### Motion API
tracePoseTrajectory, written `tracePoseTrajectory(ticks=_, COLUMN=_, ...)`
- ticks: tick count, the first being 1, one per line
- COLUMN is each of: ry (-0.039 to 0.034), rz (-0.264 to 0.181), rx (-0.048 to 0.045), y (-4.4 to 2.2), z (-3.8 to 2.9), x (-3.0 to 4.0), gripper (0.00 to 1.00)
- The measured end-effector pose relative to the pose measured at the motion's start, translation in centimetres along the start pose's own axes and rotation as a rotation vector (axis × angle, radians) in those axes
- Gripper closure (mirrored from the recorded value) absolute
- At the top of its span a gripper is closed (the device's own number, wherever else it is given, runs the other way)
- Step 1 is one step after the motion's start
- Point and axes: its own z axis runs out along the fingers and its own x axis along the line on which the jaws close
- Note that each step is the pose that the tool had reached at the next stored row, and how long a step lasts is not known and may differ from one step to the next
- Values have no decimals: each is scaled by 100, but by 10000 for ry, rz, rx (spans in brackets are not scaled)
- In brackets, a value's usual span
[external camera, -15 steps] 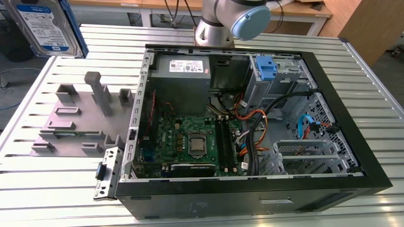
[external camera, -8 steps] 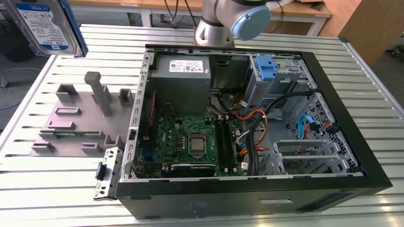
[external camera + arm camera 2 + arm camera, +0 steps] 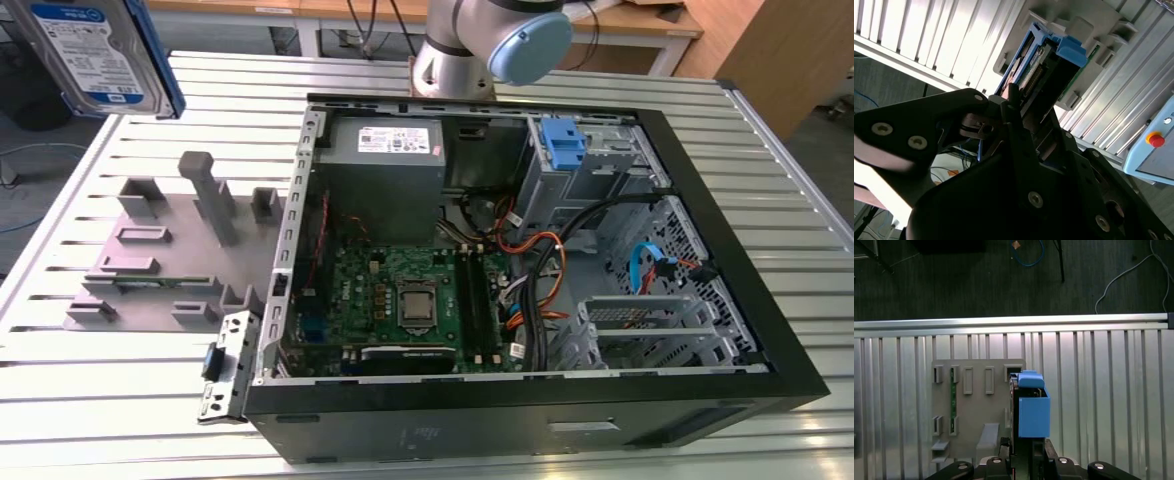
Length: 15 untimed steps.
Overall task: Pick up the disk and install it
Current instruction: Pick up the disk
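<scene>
The disk point(image 3: 96, 52), a silver drive with a white-and-blue label in a bright blue carrier, hangs high above the table at the exterior view's far left. In the first wrist view the disk point(image 3: 1032, 410) is seen edge-on above the grey fixture. My gripper point(image 3: 1026, 447) is shut on its near end. In the second wrist view the black fingers point(image 3: 1013, 100) clamp the disk point(image 3: 1054, 65), whose blue carrier end points toward the table. The open computer case point(image 3: 694, 180) lies to the exterior view's right of it.
A grey holder fixture point(image 3: 174, 250) with upright posts sits on the slatted metal table point(image 3: 134, 400). Inside the case are a grey power supply point(image 3: 384, 142), a motherboard point(image 3: 407, 300), loose cables point(image 3: 547, 260) and a drive bay with a blue latch point(image 3: 566, 145). The arm's base point(image 3: 467, 50) stands behind the case.
</scene>
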Motion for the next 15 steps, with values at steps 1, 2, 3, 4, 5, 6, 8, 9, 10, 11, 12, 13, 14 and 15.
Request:
tracePoseTrajectory(ticks=1, ry=0, rz=0, rx=-1, y=0, z=-3, x=0, gripper=65)
tracePoseTrajectory(ticks=2, ry=0, rz=0, rx=0, y=0, z=-6, x=0, gripper=65)
tracePoseTrajectory(ticks=3, ry=0, rz=0, rx=0, y=0, z=-8, x=-1, gripper=65)
tracePoseTrajectory(ticks=4, ry=0, rz=0, rx=0, y=0, z=-12, x=-1, gripper=65)
tracePoseTrajectory(ticks=5, ry=0, rz=0, rx=-1, y=0, z=-15, x=-1, gripper=65)
tracePoseTrajectory(ticks=6, ry=0, rz=0, rx=-1, y=0, z=-19, x=-1, gripper=65)
tracePoseTrajectory(ticks=8, ry=0, rz=0, rx=0, y=0, z=-25, x=-1, gripper=65)
tracePoseTrajectory(ticks=9, ry=0, rz=0, rx=0, y=0, z=-28, x=-1, gripper=65)
tracePoseTrajectory(ticks=10, ry=0, rz=0, rx=0, y=0, z=-31, x=-1, gripper=65)
tracePoseTrajectory(ticks=11, ry=0, rz=0, rx=0, y=0, z=-34, x=-1, gripper=65)
tracePoseTrajectory(ticks=12, ry=0, rz=0, rx=0, y=0, z=-37, x=-1, gripper=65)
tracePoseTrajectory(ticks=13, ry=0, rz=0, rx=-1, y=0, z=-40, x=-2, gripper=65)
tracePoseTrajectory(ticks=14, ry=0, rz=0, rx=0, y=0, z=-43, x=-2, gripper=65)
tracePoseTrajectory(ticks=15, ry=0, rz=1, rx=0, y=0, z=-46, x=-2, gripper=65)
